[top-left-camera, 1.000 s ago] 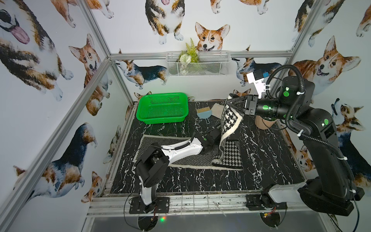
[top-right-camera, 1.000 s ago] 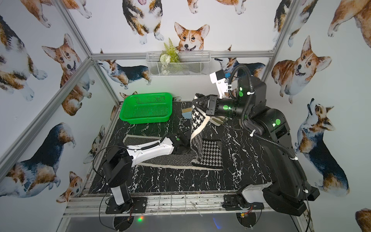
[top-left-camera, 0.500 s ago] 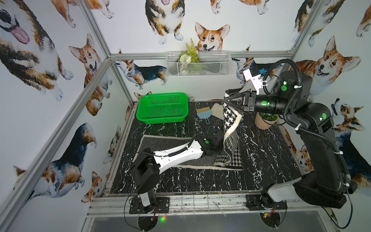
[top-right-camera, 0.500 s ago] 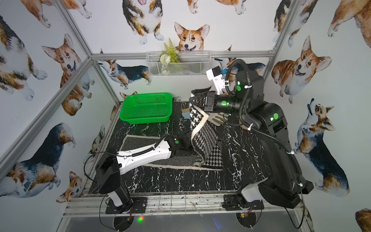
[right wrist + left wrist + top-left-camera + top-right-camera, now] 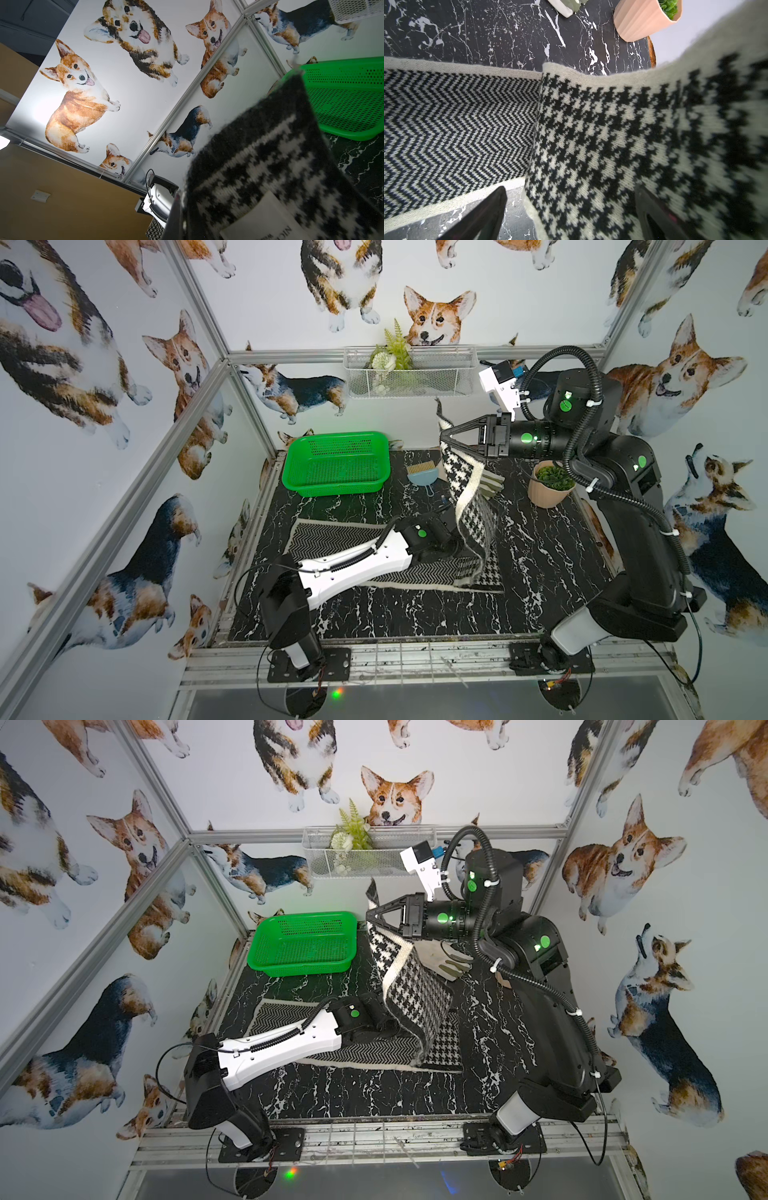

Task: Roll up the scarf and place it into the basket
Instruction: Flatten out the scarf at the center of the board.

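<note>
The black-and-white scarf (image 5: pixel 332 537) lies lengthwise on the marble table with its herringbone face up. Its houndstooth end (image 5: pixel 465 477) (image 5: pixel 415 986) is pulled up off the table and folds back over the flat part. My right gripper (image 5: pixel 444 438) (image 5: pixel 370 917) is shut on that end's top edge, high above the table; the label end (image 5: pixel 270 166) fills the right wrist view. My left gripper (image 5: pixel 570 188) (image 5: pixel 382 1017) hangs open low over the fold, with its fingers (image 5: pixel 496 199) on either side of the houndstooth part. The green basket (image 5: pixel 337 488) (image 5: pixel 299 968) (image 5: pixel 342 104) stands at the back left with nothing in it.
A pink pot with a green plant (image 5: pixel 548 489) (image 5: pixel 639 20) stands at the back right. A cream glove (image 5: pixel 444 961) and a small blue brush (image 5: pixel 422 475) lie behind the scarf. A white wire basket (image 5: pixel 409 373) hangs on the back wall.
My right gripper has carried the lifted scarf end to the left, toward the basket. The left arm has stayed low over the flat scarf, its gripper still open.
</note>
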